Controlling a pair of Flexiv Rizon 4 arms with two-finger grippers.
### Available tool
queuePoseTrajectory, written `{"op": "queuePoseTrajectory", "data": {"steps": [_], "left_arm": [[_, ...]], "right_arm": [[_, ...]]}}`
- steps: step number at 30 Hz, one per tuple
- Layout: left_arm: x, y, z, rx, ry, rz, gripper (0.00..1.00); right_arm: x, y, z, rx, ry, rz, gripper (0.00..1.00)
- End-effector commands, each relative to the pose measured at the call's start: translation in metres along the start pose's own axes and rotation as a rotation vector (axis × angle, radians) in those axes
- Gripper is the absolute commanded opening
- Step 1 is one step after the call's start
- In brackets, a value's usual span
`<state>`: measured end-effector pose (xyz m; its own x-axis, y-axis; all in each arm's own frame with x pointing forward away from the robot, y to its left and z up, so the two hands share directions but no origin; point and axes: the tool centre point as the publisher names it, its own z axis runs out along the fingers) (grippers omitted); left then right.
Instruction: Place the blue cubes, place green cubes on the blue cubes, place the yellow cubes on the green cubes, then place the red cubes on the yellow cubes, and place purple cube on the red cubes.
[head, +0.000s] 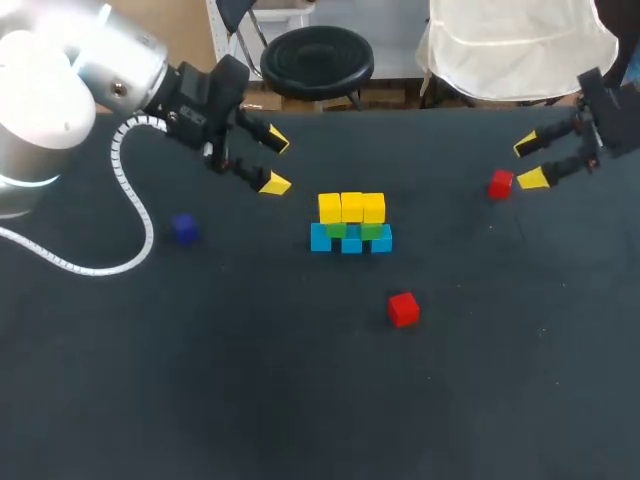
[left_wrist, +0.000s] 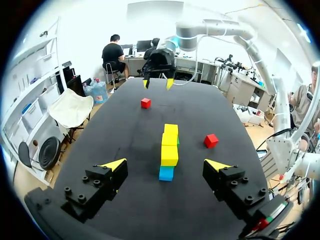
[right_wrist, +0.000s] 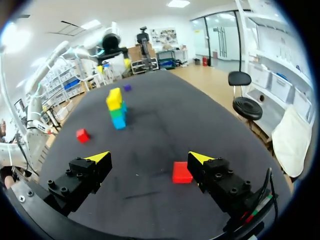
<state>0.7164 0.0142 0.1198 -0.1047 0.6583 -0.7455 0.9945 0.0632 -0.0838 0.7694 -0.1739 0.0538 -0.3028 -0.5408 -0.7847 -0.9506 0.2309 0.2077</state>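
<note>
1. As the head view shows, yellow cubes (head: 351, 207) top green cubes (head: 337, 229) on blue cubes (head: 350, 242); red cubes (head: 404, 309) lie near and far right, purple cube (head: 183, 228) left.
2. Left wrist view: left gripper (left_wrist: 166, 163) wide open, empty.
3. Right wrist view: right gripper (right_wrist: 149, 157) equally wide, empty; red cube (right_wrist: 181, 172) just beside one finger.

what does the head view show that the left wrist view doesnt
Only the head view: the purple cube, apart from the blue, green and yellow stack. Only the left wrist view: the right arm's long upper links. Both: that stack, two loose red cubes, and the left gripper and right gripper, both open.
</note>
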Motion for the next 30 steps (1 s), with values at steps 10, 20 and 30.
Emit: {"op": "queuePoseTrajectory", "data": {"steps": [10, 20, 30], "left_arm": [[0.000, 0.001, 0.000, 0.002, -0.001, 0.001, 1.00], [0.000, 0.001, 0.000, 0.002, -0.001, 0.001, 1.00], [0.000, 0.001, 0.000, 0.002, -0.001, 0.001, 1.00]], "right_arm": [[0.023, -0.017, 0.002, 0.054, 0.007, -0.033, 1.00], [0.027, -0.028, 0.009, 0.078, 0.010, -0.034, 1.00], [0.029, -0.040, 0.022, 0.062, 0.009, -0.038, 1.00]]}}
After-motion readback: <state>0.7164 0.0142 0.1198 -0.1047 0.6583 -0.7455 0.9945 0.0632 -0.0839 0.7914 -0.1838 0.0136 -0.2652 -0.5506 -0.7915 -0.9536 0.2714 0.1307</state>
